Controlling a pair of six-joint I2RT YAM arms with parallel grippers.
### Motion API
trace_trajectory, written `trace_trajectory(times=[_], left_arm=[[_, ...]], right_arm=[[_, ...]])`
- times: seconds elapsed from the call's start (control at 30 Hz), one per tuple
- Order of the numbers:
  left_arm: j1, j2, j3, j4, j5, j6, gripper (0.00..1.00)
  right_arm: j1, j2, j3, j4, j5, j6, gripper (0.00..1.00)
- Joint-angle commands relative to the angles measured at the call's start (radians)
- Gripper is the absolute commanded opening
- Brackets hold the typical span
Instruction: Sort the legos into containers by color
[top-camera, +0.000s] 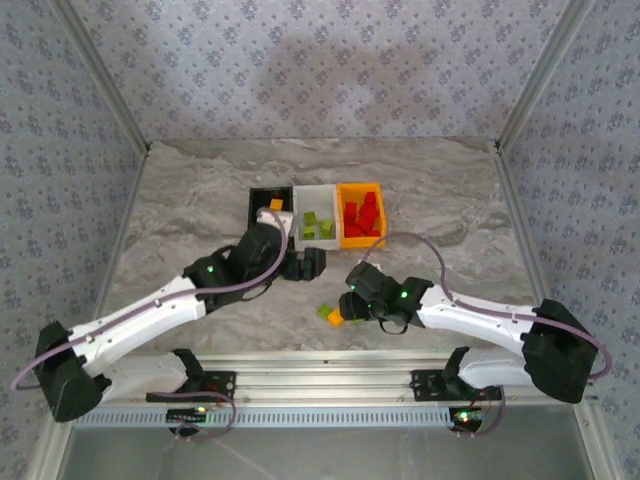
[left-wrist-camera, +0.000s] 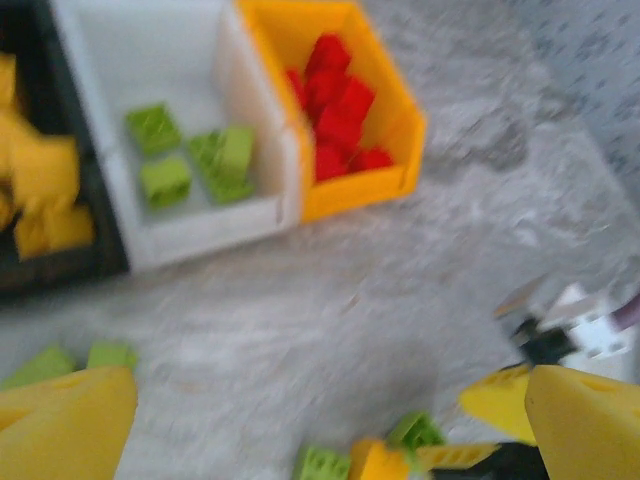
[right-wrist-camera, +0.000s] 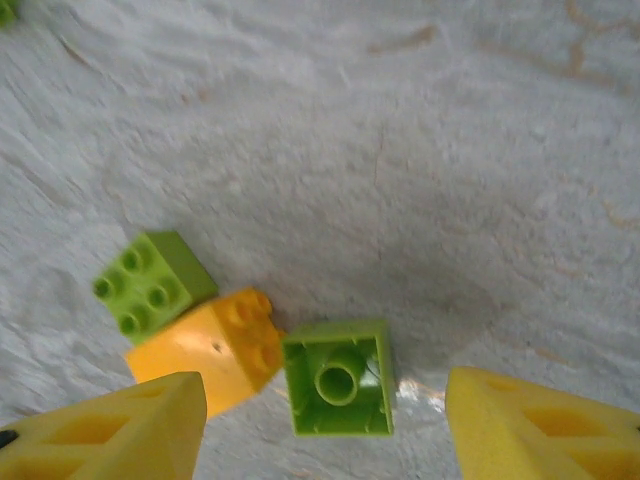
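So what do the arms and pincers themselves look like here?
The left arm and right arm have white links, black joints and bases, a looping mauve cable and small green lights. The left pincer and right pincer carry yellow wedge-shaped fingers with recessed pockets.

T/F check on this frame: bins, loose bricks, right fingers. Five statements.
1. The orange bin holds red bricks. True.
2. The white bin holds yellow bricks. False: it holds green bricks.
3. A loose green brick lies upside down on the table. True.
4. The right fingers are shut on a brick. False: they are open, and the loose green brick lies between them, untouched.
5. The black bin is empty. False: yellow bricks lie in it.
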Motion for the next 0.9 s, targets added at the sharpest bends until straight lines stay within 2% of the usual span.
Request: trace_trajectory(times=[0.0, 0.23, 0.4, 0.5, 0.77, 0.87], left_arm=[[-0.006, -0.095, -0.094, -0.06, -0.056, -0.109, 0.99], [-0.006, -0.231, -0.224, -0.125, -0.109, -0.188, 0.99], [-0.006, -0.252, -0.231, -0.155, -0.125, -0.197, 0.99], [-0.005, -0.26, -0.234, -0.173, -0.138, -0.203, 1.0], [-0.006, -0.326, -0.254, -0.168, -0.159, -0.213, 0.99], [-0.006, -0.339, -0.253, -0.169, -0.161, -0.218, 0.99]], right_arm=[[0.049, 0.047, -0.009, -0.072, 0.06, 0.025, 0.67], [0.084, 0.192, 0.044, -0.043, 0.099, -0.007, 0.63], [0.083, 0.256, 0.076, -0.049, 0.129, -0.01, 0.53], [0.082, 0.283, 0.092, -0.083, 0.147, 0.003, 0.51], [0.1, 0.083, 0.076, -0.108, 0.216, 0.002, 0.57], [0.094, 0.031, 0.067, -0.111, 0.178, -0.009, 0.63]])
